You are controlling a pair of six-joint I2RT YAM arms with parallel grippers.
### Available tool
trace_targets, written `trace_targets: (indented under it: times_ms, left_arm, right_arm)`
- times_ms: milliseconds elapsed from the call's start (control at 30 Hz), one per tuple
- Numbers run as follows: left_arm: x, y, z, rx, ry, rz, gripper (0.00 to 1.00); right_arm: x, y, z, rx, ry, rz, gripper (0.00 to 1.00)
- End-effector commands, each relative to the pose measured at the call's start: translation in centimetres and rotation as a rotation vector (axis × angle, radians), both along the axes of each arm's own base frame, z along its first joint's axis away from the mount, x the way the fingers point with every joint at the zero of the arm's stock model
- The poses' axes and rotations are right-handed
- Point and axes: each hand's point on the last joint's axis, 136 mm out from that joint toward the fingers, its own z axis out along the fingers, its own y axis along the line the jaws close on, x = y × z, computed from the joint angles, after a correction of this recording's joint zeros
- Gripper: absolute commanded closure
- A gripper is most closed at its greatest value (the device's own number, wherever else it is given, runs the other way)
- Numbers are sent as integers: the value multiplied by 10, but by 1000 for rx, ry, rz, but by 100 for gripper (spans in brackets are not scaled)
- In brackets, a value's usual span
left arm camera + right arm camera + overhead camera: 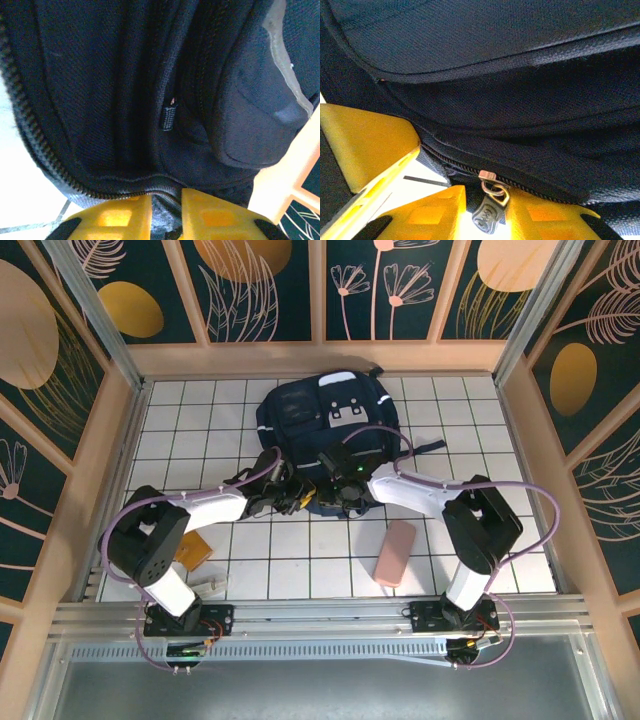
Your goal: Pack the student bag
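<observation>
Bag point(300, 415) lies flat toward the far edge of the bench point(200, 425), roughly mid-width, with its zipper side turned to the near edge. Left tool point(166, 219) is pinched on the bag's fabric right at the zipper. Right tool point(488, 212), just beside it, is part open around the zip pull point(488, 221). Further out, a pink case point(395, 552) sits near the near edge by the right arm, and a flat orange thing point(190, 548) by the left arm.
</observation>
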Motion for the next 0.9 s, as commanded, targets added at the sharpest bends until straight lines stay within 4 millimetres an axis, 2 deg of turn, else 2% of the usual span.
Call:
trace_targets:
  times_ms: [0,100,167,233,367,533,633,767,867]
  left_arm:
    - [-3,5,-12,-24,155,157,84]
    - [-4,8,-14,-15,151,167,96]
    - [-5,11,-16,-10,146,175,100]
    - [-5,12,-16,-14,146,183,100]
    - [-5,13,-15,-26,145,195,100]
    - [-3,13,-14,-25,138,201,100]
    - [-4,17,-17,-4,143,207,100]
    - [-4,32,-22,68,109,232,100]
    - [-2,46,-25,121,89,251,100]
  right_arm:
    - [3,-11,-17,-40,18,-42,74]
    - [10,-30,-21,-186,-22,-94,75]
    - [11,-33,-22,-230,-33,-102,76]
    - [10,-31,-21,-232,-37,-97,77]
    - [9,-28,-18,-210,-34,-86,91]
    - [7,-27,-11,-193,-37,-84,100]
    - [8,-32,-5,-207,-55,-101,100]
    - [8,-42,3,-253,-83,-103,100]
    - [12,-58,14,-326,-122,-93,100]
